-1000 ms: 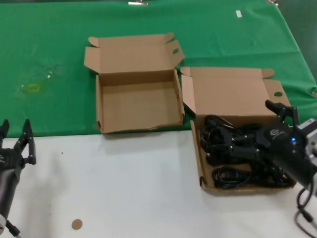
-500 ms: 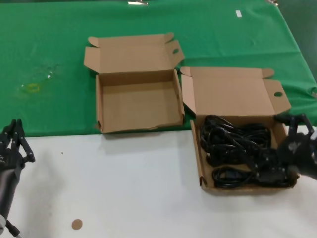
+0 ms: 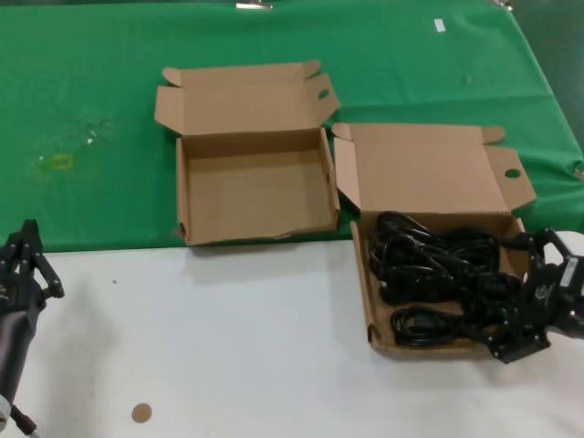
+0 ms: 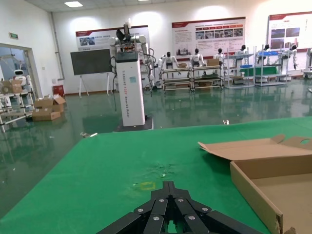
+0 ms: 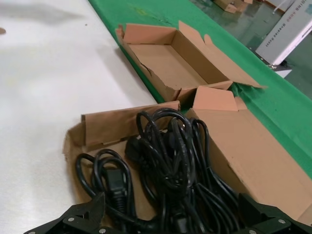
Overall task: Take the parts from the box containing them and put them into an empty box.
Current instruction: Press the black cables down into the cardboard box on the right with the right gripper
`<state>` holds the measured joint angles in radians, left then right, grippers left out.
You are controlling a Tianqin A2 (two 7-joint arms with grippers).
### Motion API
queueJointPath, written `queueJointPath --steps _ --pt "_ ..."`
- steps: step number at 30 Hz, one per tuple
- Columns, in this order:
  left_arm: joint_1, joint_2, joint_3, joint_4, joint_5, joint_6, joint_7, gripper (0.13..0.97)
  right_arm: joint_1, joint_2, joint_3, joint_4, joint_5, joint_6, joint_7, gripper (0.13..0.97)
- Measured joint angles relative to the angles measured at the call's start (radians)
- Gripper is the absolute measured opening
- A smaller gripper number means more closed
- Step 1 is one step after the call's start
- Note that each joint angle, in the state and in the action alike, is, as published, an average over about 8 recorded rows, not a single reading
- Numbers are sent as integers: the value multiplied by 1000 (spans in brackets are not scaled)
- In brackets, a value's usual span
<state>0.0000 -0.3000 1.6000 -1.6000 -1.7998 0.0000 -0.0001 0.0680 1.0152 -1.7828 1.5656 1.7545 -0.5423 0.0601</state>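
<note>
Here the head view takes in two cardboard boxes: an empty box (image 3: 255, 196) at upper centre on the green cloth (image 3: 82, 100), and the box containing them (image 3: 438, 265) at lower right, its lid leaning back. The parts (image 3: 438, 283), tangled black cords, lie inside the latter; I cannot count the bundles. The right gripper (image 3: 534, 306) sits at the box's right edge, over the cords. The right wrist view shows its jaws spread wide, one at each lower corner, with the cords (image 5: 165, 165) between them and nothing clamped. The left gripper (image 3: 23, 269) is parked at the lower left edge over the white table (image 3: 228, 347); the left wrist view shows its fingers (image 4: 168, 207) closed together, with a hall beyond. Compared with a second ago, the right gripper has pulled back from the box's middle to its right edge.
</note>
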Motion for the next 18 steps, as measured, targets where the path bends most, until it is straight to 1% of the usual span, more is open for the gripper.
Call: queueJointPath --steps 10,18 --pt "0 0 0 0 0 0 0 144 103 -64 -36 -68 -68 -52 -48 939" --pt "0 0 0 0 0 0 -1 144 141 -93 -43 -89 -103 -69 -61 841"
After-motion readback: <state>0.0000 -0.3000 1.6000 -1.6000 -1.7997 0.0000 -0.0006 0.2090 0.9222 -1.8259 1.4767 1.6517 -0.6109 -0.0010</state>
